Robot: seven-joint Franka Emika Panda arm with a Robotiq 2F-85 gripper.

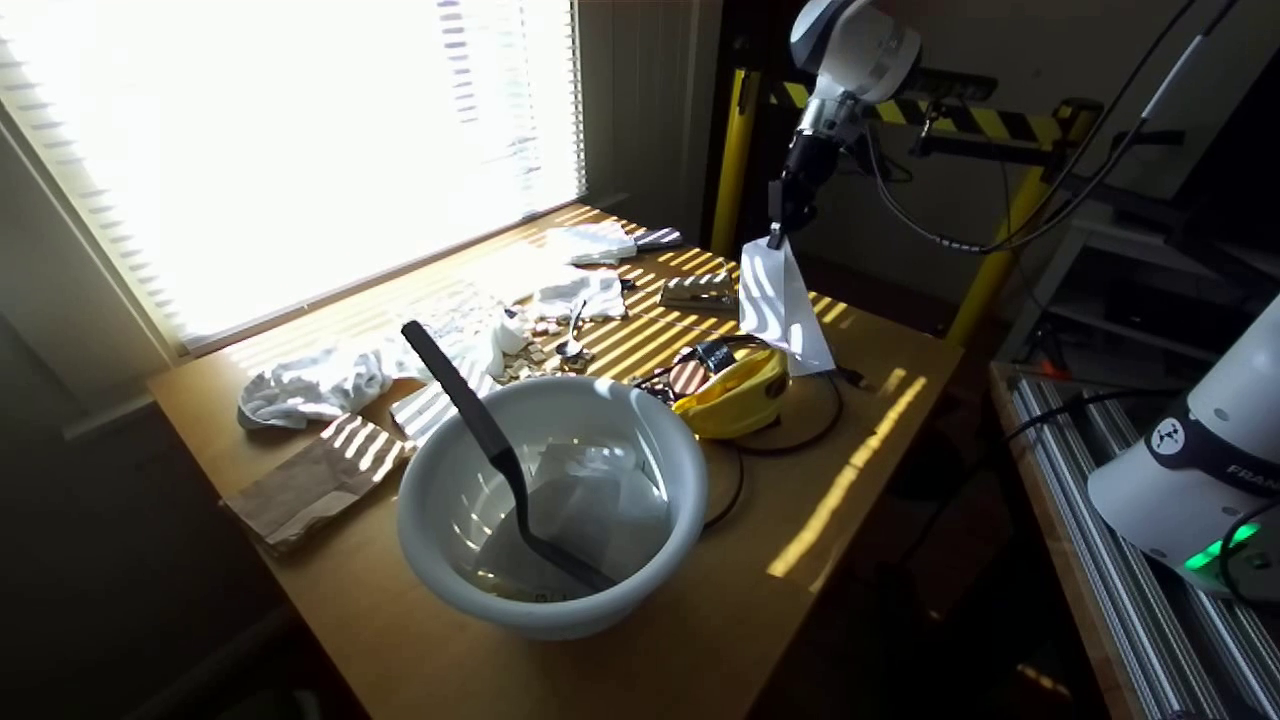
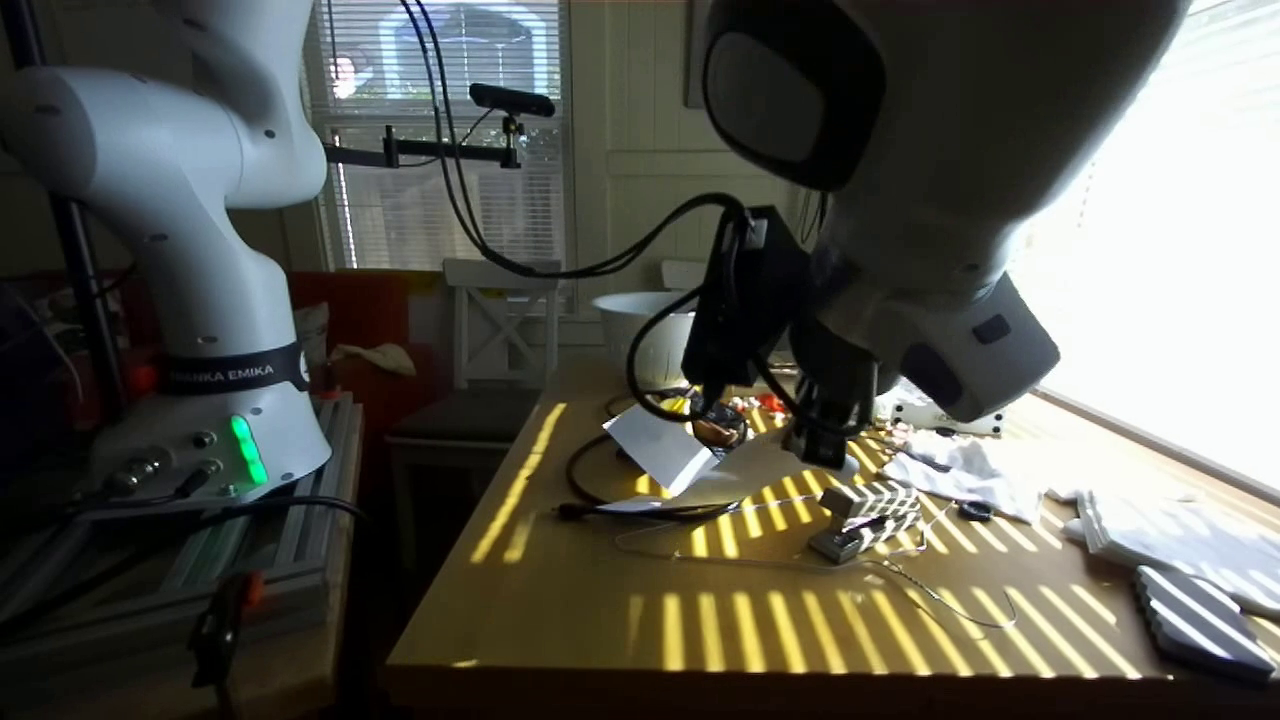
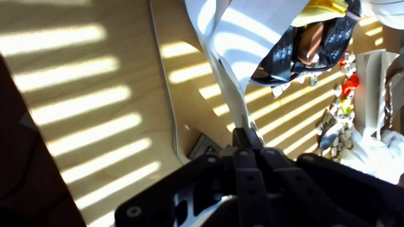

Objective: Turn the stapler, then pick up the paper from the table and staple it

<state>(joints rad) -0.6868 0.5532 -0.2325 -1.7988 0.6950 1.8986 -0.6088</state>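
Gripper (image 1: pixel 777 238): clamped tight, fingers together, and it has the paper (image 1: pixel 782 305) by its upper end, up above the table (image 1: pixel 750 520)!
Paper: here it hangs, near the middle in an exterior view, bent along a crease and striped with sunlight; in the wrist view it curls away from the fingertips. Whether its lower edge touches anything, I cannot tell.
Stapler (image 2: pixel 862 522): down on the table, grey and metallic, below the gripper and to the right of the paper in an exterior view, apart from both.
Table: light wood, barred with sunlight, a bright window (image 1: pixel 300 150) along its far left, and what a crowd it carries!
Bowl (image 1: pixel 690 470): big, white, at the near side in an exterior view, a black spatula (image 1: pixel 478 420) tilted in it with the handle leaning left.
Yellow pouch (image 1: pixel 735 405): just beside the bowl, on its far right, and there's a black cable (image 2: pixel 650 513) curving close by.
Spoon (image 1: pixel 569 348): beyond the bowl, there in among a scatter of small tiles (image 3: pixel 314 81).
White cloth (image 1: pixel 315 385): bunched up on the left, by the window side, with a flat brown napkin (image 1: pixel 320 480) nearer, just left of the bowl.
Arm (image 1: pixel 865 55): white, up at the far right in an exterior view, a green light (image 1: pixel 1222 548) glowing on its base (image 1: pixel 1130 485), off to the right on a stand (image 1: pixel 1110 600).
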